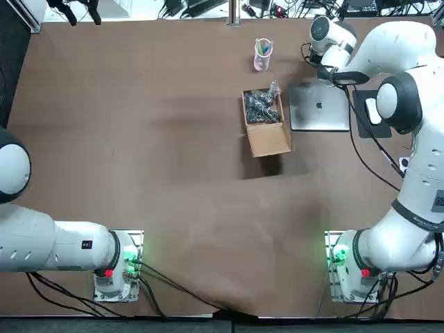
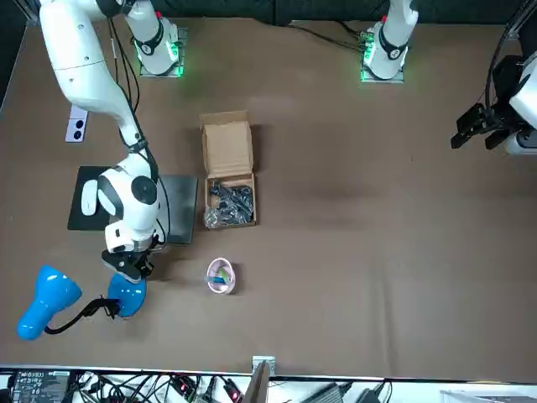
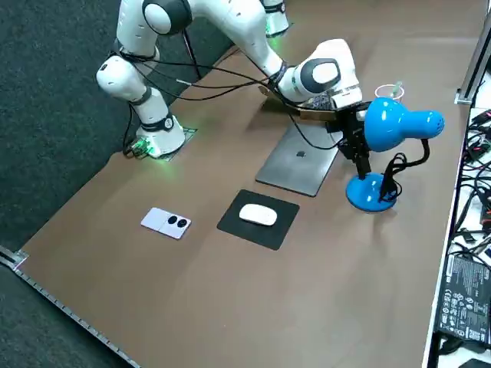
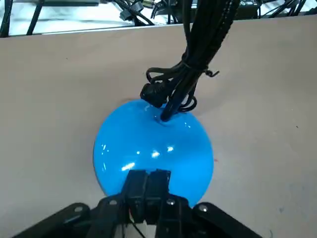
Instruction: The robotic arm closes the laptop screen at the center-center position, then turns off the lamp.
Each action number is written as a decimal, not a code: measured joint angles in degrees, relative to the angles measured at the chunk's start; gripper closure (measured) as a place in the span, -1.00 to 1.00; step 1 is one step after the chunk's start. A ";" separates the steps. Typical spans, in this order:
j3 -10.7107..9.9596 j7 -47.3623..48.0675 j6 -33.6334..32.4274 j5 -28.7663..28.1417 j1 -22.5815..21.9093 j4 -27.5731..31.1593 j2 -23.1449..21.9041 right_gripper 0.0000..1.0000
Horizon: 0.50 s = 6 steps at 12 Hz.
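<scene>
Silver laptop (image 1: 319, 107) lies shut, upper right of top view; lamp step looks in hand. At lower left of front view the right gripper (image 4: 147, 181), jaws pinched together and empty, hangs over the blue lamp base (image 4: 153, 144), contact unclear. Next: short press down; switch unseen.

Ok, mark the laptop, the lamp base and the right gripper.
laptop (image 1: 319, 114): top view, closed lid.
lamp base (image 4: 153, 144): right wrist view, dome's middle.
right gripper (image 4: 147, 174): right wrist view, between fingertips, over the lamp base.
</scene>
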State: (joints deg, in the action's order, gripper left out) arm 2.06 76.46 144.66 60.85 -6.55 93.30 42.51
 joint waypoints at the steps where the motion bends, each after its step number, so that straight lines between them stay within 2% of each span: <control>1: 0.00 0.01 0.01 0.09 0.01 0.00 0.01 0.96; 6: 0.00 0.02 0.40 0.20 0.12 0.00 0.08 0.96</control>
State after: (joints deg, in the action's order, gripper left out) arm 2.06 76.48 145.06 61.06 -6.43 93.30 42.59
